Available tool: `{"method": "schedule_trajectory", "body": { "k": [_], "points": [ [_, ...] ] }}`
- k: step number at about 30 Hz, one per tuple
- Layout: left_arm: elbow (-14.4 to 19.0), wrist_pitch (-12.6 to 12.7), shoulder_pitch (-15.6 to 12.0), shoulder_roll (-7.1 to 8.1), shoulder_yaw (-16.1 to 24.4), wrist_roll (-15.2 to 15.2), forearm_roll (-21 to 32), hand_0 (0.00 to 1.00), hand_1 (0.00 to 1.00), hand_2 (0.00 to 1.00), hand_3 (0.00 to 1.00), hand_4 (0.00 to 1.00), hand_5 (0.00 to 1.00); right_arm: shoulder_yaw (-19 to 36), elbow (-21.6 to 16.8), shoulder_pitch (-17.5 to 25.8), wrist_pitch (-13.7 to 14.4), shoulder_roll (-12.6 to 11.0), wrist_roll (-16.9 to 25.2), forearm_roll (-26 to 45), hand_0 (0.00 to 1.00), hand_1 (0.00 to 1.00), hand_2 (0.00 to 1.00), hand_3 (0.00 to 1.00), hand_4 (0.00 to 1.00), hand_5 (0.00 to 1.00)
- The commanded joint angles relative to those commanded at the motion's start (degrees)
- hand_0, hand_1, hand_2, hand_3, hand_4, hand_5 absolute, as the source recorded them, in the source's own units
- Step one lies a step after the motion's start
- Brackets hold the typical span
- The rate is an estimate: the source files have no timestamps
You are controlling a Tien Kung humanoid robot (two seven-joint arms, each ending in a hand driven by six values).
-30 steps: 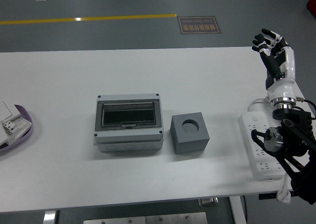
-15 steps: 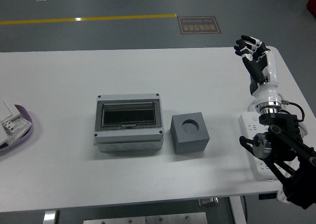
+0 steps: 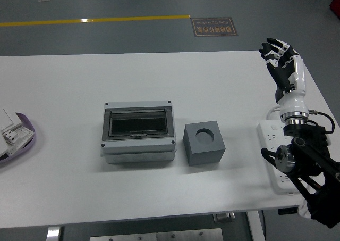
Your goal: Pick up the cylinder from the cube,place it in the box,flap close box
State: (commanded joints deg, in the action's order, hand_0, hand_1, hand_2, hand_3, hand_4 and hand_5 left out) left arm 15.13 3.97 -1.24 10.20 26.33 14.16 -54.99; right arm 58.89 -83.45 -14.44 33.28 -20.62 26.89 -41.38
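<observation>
A grey cube [image 3: 204, 143] sits near the table's middle, with a round hole in its top; I see no cylinder standing out of it. Left of it stands a grey box [image 3: 138, 132] whose dark clear flap lies down flat. My right hand [image 3: 278, 52] is raised over the table's far right, well away from the cube, fingers spread and holding nothing. The left arm does not show.
A white power strip [image 3: 276, 158] lies at the table's right edge under my right forearm. At the left edge a purple-rimmed tray [image 3: 20, 140] holds white parts. The white table [image 3: 69, 92] ends close in front of the box.
My right hand swung left over the table, then shifted back slightly to the right. Its fingers stay spread. Box and cube have not moved.
</observation>
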Motion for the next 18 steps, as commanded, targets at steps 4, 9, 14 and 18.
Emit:
{"method": "schedule_trajectory", "body": {
  "k": [4,9,14,18],
  "points": [
    [0.02,-0.07,0.22,-0.03,0.11,0.12,-0.24,0.516,0.561,0.566,0.597,0.712,0.301,0.12,-0.27,0.13,0.36,0.00,0.31,0.33,0.742,0.649,0.659,0.635,0.781,0.444],
    [0.01,-0.09,0.46,0.00,0.07,0.14,-0.26,0.515,0.562,0.565,0.597,0.716,0.293,0.29,-0.59,0.08,0.64,-0.15,0.60,0.39,0.743,0.647,0.656,0.632,0.781,0.449],
    [-0.03,-0.14,0.59,0.19,0.35,0.23,-0.57,0.516,0.562,0.565,0.596,0.715,0.291,0.40,-0.69,-0.02,1.11,-0.36,1.19,0.53,0.741,0.645,0.654,0.629,0.777,0.449],
    [-0.01,-0.23,0.66,0.28,0.47,0.27,-0.61,0.518,0.562,0.565,0.597,0.716,0.289,0.23,-0.66,-0.05,2.13,-0.24,1.21,0.52,0.741,0.645,0.647,0.627,0.772,0.452]
  ]
}}
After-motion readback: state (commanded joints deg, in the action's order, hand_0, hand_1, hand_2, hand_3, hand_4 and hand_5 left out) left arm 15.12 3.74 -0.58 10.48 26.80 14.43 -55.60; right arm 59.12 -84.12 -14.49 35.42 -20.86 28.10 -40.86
